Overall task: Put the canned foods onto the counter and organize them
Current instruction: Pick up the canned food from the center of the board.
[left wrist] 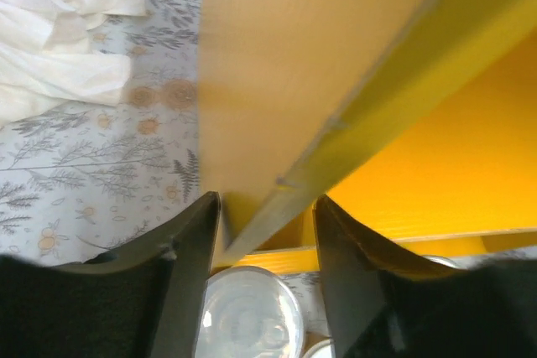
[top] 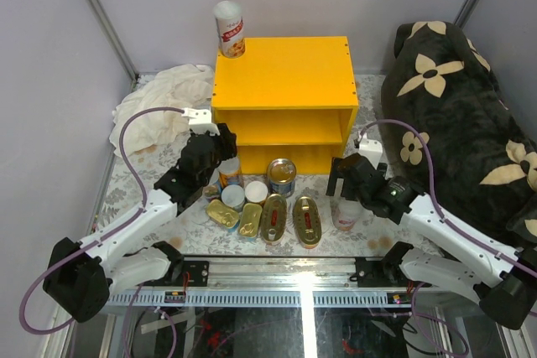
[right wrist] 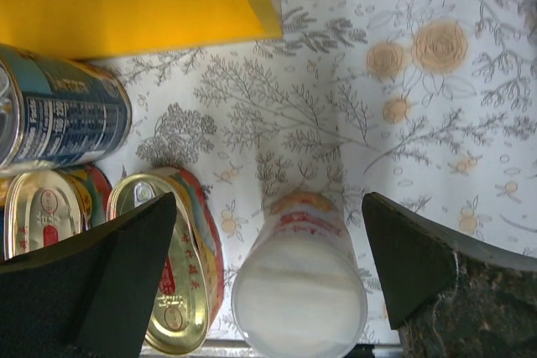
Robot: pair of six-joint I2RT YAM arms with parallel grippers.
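Note:
The yellow counter (top: pixel 285 81) carries one tall white-lidded can (top: pixel 229 29) on its back left corner. The other canned foods stand on the floral floor before it: a blue-labelled can (top: pixel 281 176), white-lidded cans (top: pixel 256 192), gold oval tins (top: pixel 273 217) and rectangular tins (top: pixel 222 213). My left gripper (top: pixel 225 150) (left wrist: pixel 267 197) hangs open at the counter's front left corner, above a white-lidded can (left wrist: pixel 247 312). My right gripper (top: pixel 348 193) (right wrist: pixel 268 199) is open wide, straddling a white-lidded can (right wrist: pixel 298 291) (top: pixel 345 214) without touching it.
A crumpled white cloth (top: pixel 155 111) (left wrist: pixel 59 31) lies left of the counter. A black cushion with cream flowers (top: pixel 457 115) fills the right side. A gold oval tin (right wrist: pixel 164 266) lies just left of the right gripper's can. A metal rail (top: pixel 294 267) runs along the near edge.

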